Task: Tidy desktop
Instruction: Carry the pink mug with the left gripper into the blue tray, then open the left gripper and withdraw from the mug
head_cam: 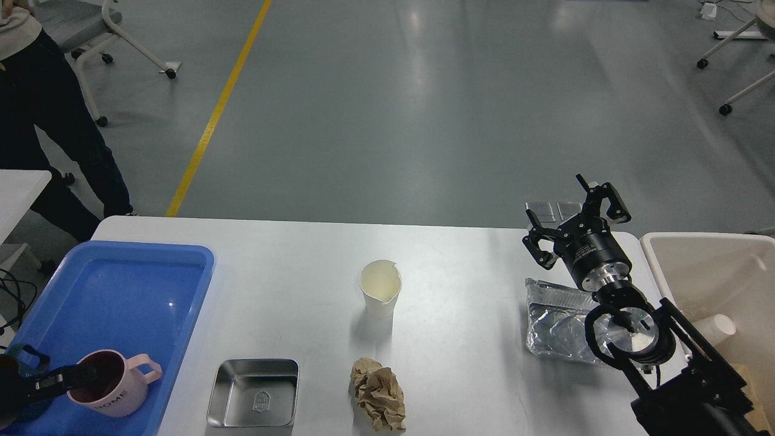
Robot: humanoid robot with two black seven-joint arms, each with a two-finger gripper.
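Here the desktop (460, 266), a wide smooth white top with rounded corners, fills the lower half of the head view and holds several loose things. The right gripper (575, 225) hangs over the far right part of it with its 2 fingers spread apart and nothing between them, just above a crinkled silver foil bag (560, 321) that lies flat and shiny. I judge that this bag is the next thing to take, and to do it well the fingers should come down on a raised fold or an edge, because the foil is thin and slippery and a flat grip may slide off. The cream-white bin (714, 272) stands just beside the bag on the right, with a white cup (717, 327) inside, so the carry is short. The left gripper (57, 378) is at the pink mug (118, 381) in the blue tray (121, 290), its dark finger reaching the rim; it seems to pinch the mug wall, but the view is poor and I cannot tell. In the middle stands a white paper cup (381, 293) with a torn lip, light and easy to crush. Near the front edge lie a crumpled brown paper ball (378, 393) and a square steel dish (254, 392).
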